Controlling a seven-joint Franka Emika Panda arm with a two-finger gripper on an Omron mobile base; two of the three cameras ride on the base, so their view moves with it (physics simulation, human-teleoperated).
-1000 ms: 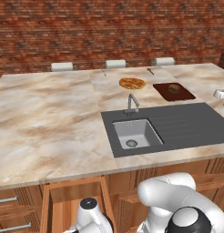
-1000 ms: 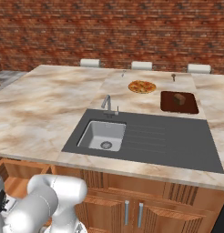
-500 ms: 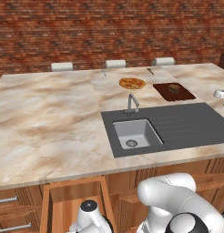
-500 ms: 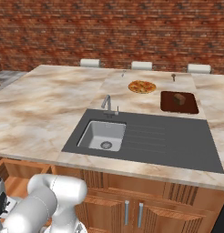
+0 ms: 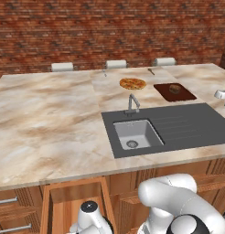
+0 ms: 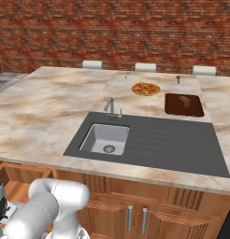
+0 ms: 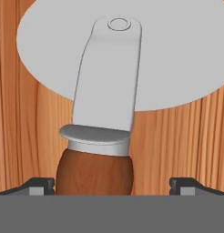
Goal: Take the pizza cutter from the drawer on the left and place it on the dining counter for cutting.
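The pizza cutter point(image 7: 104, 91) lies flat on the light wood floor of the open drawer point(image 5: 57, 205), its round grey blade far from the hand and its reddish-brown handle point(image 7: 95, 175) near it. My gripper point(image 7: 113, 186) is open just over the cutter, with one fingertip point(image 7: 41, 185) on each side of the handle and a clear gap only on the right. In the left base view the hand point(image 5: 89, 217) reaches down into the drawer under the dining counter point(image 5: 50, 123). From the right, the drawer point(image 6: 14, 179) shows at the lower left below the counter point(image 6: 42, 107).
Set into the counter are a dark grey sink panel point(image 5: 164, 130) and a faucet point(image 5: 131, 103). Behind it lie a pizza point(image 5: 132, 83) and a dark red cutting board point(image 5: 174, 92). Closed drawers with silver handles point(image 5: 9, 215) sit left of the open one.
The hand has sunk slightly lower into the drawer. The jaws stay open and the cutter has not moved.
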